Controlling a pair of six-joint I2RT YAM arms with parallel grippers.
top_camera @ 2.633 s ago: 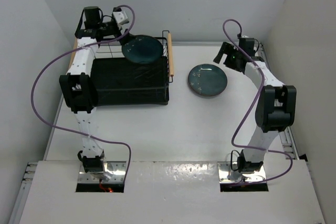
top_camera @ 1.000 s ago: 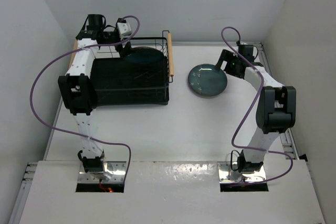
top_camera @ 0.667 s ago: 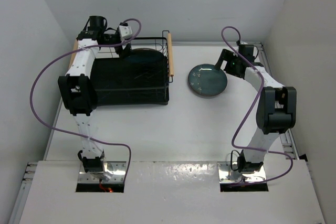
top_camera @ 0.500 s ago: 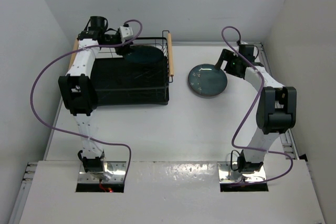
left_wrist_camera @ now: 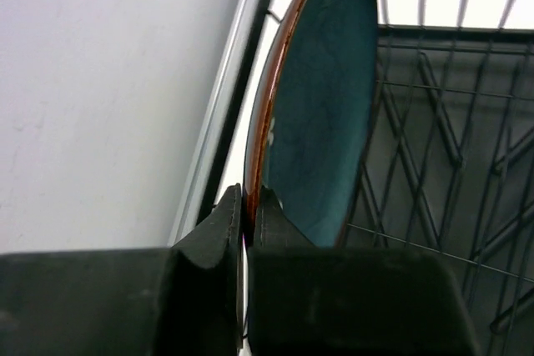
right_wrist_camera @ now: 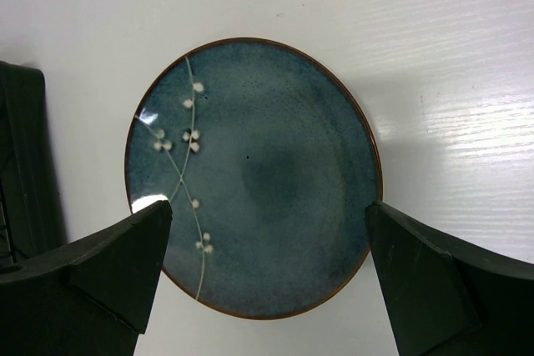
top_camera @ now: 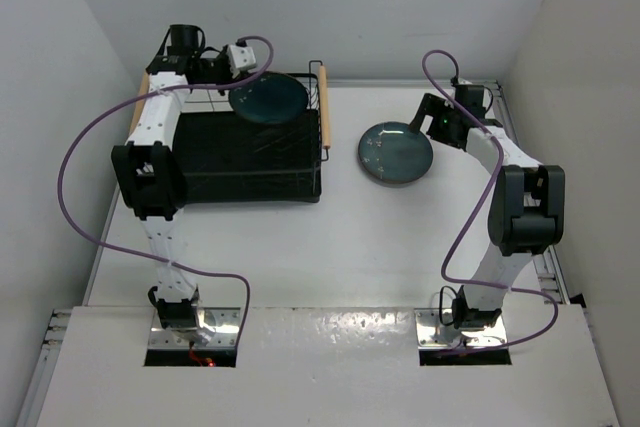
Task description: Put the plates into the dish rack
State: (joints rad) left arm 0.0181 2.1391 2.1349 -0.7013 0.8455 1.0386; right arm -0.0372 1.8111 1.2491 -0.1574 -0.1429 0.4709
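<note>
The left gripper [top_camera: 233, 84] is pinching one dark teal plate [top_camera: 268, 100] by its rim, its two black fingers [left_wrist_camera: 219, 227] pressing on either side of the edge. In the left wrist view this plate [left_wrist_camera: 321, 122] is standing almost on edge. It is showing a glossy blue-green face and a thin reddish-brown rim that is catching the light. It is hanging over the far end of the dish rack [top_camera: 250, 162], towards the right wooden handle [top_camera: 322, 119], with the black wire grid of the rack [left_wrist_camera: 442, 122] running beside and below it. Whether the plate is touching any wire cannot be told.

The second plate [top_camera: 396, 154] is lying flat on the white table [top_camera: 350, 237], just right of the rack and apart from it. In the right wrist view the second plate [right_wrist_camera: 275, 164] is showing a mottled teal glaze, darker in the middle. It has a narrow brown rim and a pale branch with small white blossoms running down its left side.

The right gripper [top_camera: 432, 119] is hovering above this plate with its fingers spread wide. In its own view the right gripper [right_wrist_camera: 267, 210] is grasping nothing, one fingertip sitting at each side of the plate.
</note>
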